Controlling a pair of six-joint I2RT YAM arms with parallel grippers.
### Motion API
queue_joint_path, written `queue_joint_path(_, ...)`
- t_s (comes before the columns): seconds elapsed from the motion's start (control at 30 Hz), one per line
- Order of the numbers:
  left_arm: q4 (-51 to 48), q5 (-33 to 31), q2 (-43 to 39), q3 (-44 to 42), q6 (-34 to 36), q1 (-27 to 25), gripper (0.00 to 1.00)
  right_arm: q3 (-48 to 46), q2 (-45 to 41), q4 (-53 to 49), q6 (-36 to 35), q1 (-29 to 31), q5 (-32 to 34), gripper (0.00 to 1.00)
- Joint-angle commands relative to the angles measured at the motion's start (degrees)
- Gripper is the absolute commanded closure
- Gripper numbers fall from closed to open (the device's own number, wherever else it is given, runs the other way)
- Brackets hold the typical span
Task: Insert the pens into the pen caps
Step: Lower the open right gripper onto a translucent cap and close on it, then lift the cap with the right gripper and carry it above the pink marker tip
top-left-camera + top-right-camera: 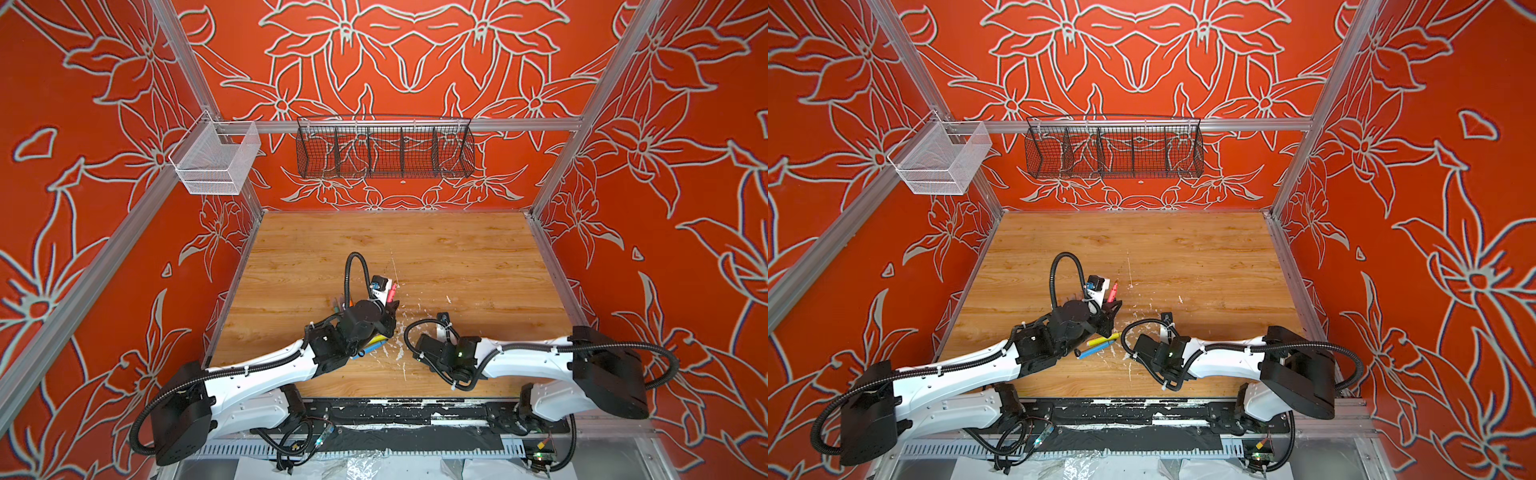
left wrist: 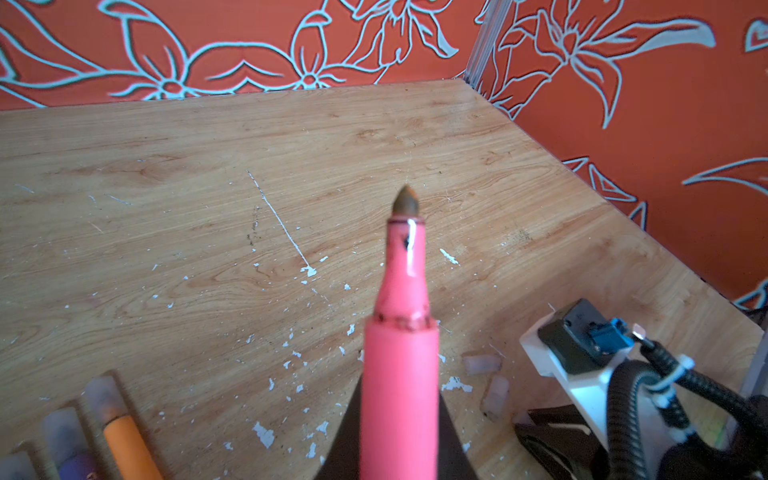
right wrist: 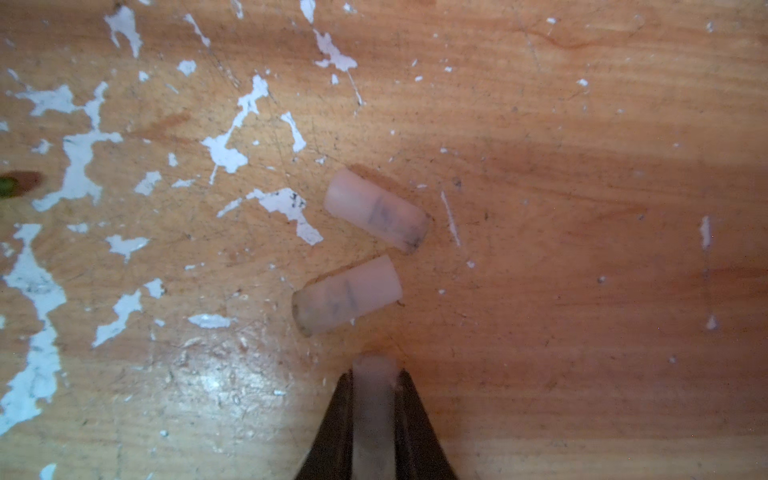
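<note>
Over the table (image 1: 457,249) middle, left gripper (image 2: 399,440) clamped on pink pen (image 2: 399,374), bare tip sticking out past the fingers. Nearer the table's front edge, right gripper (image 3: 374,378) jaws closed on one cap (image 3: 374,415), close to the table surface. Two loose caps (image 3: 376,210) lie on the table just past it, near each other, not touching. Yellow pen (image 1: 1102,340) and blue pen (image 1: 1094,351) lie flat on the table side by side. Orange pen (image 2: 124,440) and purple pen (image 2: 77,463) lie capped on the table.
</note>
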Motion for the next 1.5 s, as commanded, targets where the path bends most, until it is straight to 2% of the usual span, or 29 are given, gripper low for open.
queue_joint_path(0.0,4.73,5.44,-0.61,-1.72,1.42,0.39,1.0,-2.34,-1.29,-2.49,2.23,-0.12,0.13,0.9)
queue_joint_path(0.13,7.63,11.65,-1.8,-2.92,2.25,0.4,1.0,-2.5,-8.35,-4.11,2.25,-0.23,2.97,0.92)
queue_joint_path(0.33,10.23,16.88,-2.91,-4.28,2.25,0.39,1.0,-0.54,-25.06,-6.43,-0.61,-0.21,8.75,0.97)
queue_joint_path(0.47,12.53,21.59,-2.98,-4.9,2.28,0.39,1.0,-0.42,-37.02,2.39,-6.42,-0.21,10.19,0.99)
queue_joint_path(0.63,14.13,24.99,-2.91,-5.41,2.34,0.39,1.0,-2.5,-44.73,19.86,-14.61,-0.21,7.64,1.0)
queue_joint_path(0.87,15.5,29.39,-2.65,-5.43,1.89,0.31,1.0,-6.71,-42.46,45.34,-19.6,-0.21,2.33,1.0)
queue_joint_path(1.1,15.7,30.52,-3.0,-5.58,1.82,0.35,1.0,-8.38,-34.89,60.0,-18.64,-0.14,0.95,1.0)
queue_joint_path(1.17,15.79,30.6,-3.09,-5.59,1.81,0.3,1.0,-8.46,-33.34,62.51,-18.8,-0.12,0.92,1.0)
queue_joint_path(1.47,15.88,30.55,-3.35,-5.76,1.84,0.3,1.0,-8.58,-32.72,62.56,-18.33,-0.12,3.31,1.0)
